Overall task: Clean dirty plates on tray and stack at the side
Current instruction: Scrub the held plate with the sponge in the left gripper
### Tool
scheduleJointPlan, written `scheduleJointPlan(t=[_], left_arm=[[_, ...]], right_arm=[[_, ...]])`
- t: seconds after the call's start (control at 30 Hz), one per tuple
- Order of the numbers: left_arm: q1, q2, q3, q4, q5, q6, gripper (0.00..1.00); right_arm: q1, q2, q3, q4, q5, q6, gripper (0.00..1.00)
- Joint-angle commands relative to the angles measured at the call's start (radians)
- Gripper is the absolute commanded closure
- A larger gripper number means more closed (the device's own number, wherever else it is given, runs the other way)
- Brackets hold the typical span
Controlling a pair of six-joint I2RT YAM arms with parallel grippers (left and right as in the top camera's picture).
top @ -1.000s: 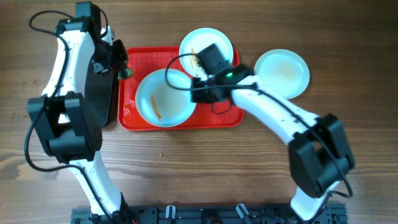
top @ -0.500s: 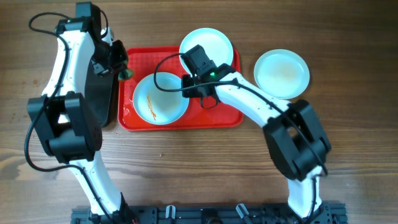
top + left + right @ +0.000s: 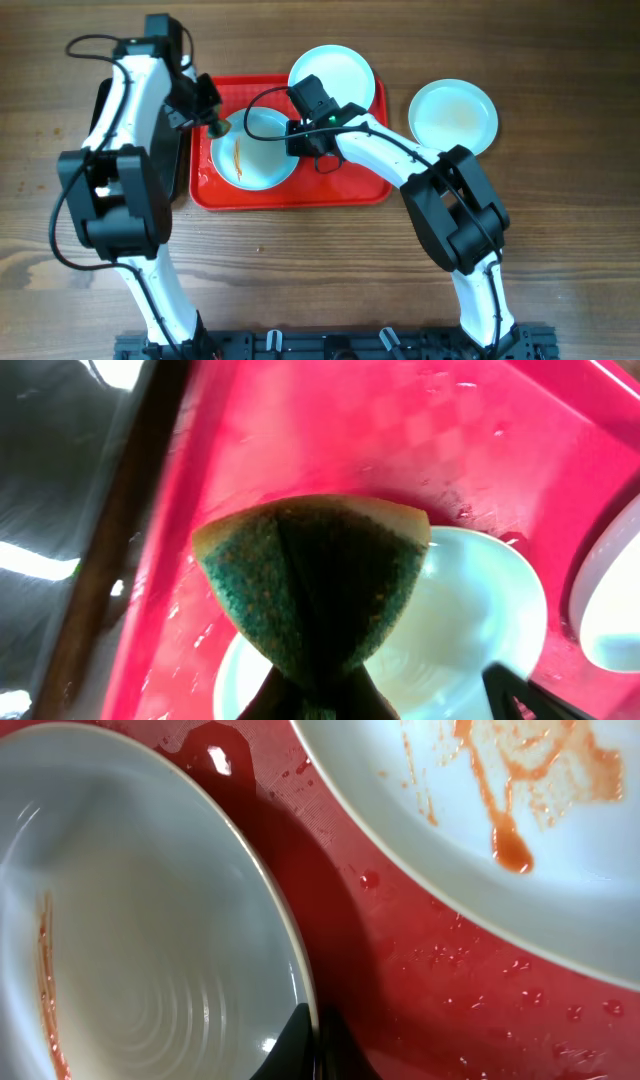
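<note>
**Sponge at the rim, plate in the grip**

Overhead: red tray (image 3: 350, 188) carries the near plate (image 3: 262, 158) in its left half, with one orange streak across the white. The far plate (image 3: 335, 72) overlaps the tray's back edge. A third plate (image 3: 453, 117) sits on the wooden table (image 3: 560, 200), well apart to the right. The left gripper (image 3: 213, 125) is at the near plate's upper-left rim, closed on a green sponge (image 3: 217, 130). The right gripper (image 3: 298, 138) is at the same plate's right rim. A black tray (image 3: 183, 178) lies just beside the red one, mostly hidden under the left arm.

Left wrist: the left gripper (image 3: 315, 705) pinches the sponge (image 3: 315, 590) tight at its base, so it fans out above. The sponge hangs over the tray (image 3: 330, 420) and the near plate's (image 3: 470, 620) edge — contact cannot be told. The far plate (image 3: 612, 600) shows at the right border.

Right wrist: the right gripper (image 3: 312, 1050) is clamped narrowly on the rim of the near plate (image 3: 150, 950), which bears a thin orange streak at its left. The far plate (image 3: 520, 850) is smeared with orange-red sauce, and the tray (image 3: 400, 980) between the two is beaded with droplets.
</note>
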Motion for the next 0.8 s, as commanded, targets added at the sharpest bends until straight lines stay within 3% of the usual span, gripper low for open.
scheduleJointPlan(t=[0.0, 0.1, 0.3, 0.47, 0.6, 0.7, 0.77], left_arm=[[-0.06, -0.011, -0.113, 0.112, -0.04, 0.133, 0.96], [-0.085, -0.01, -0.233, 0.255, -0.109, 0.142, 0.96], [-0.106, -0.009, -0.348, 0.409, -0.056, 0.196, 0.96], [-0.122, -0.009, -0.362, 0.202, -0.057, 0.481, 0.96], [-0.123, -0.009, -0.362, 0.034, 0.036, 0.5, 0.96], [-0.124, -0.009, -0.362, 0.008, 0.266, 0.545, 0.96], [-0.127, -0.009, -0.362, 0.026, 0.311, 0.544, 0.96]], right_arm=[[-0.004, 0.035, 0.012, 0.001, -0.041, 0.04, 0.96], [-0.005, 0.035, 0.012, 0.002, -0.043, 0.04, 0.96], [-0.007, 0.035, 0.012, 0.016, -0.06, 0.039, 0.96], [-0.007, 0.035, 0.012, 0.02, -0.06, 0.036, 0.96], [-0.007, 0.035, 0.012, 0.021, -0.06, 0.036, 0.96], [-0.007, 0.035, 0.012, 0.021, -0.06, 0.037, 0.96], [-0.007, 0.035, 0.012, 0.021, -0.06, 0.036, 0.96]])
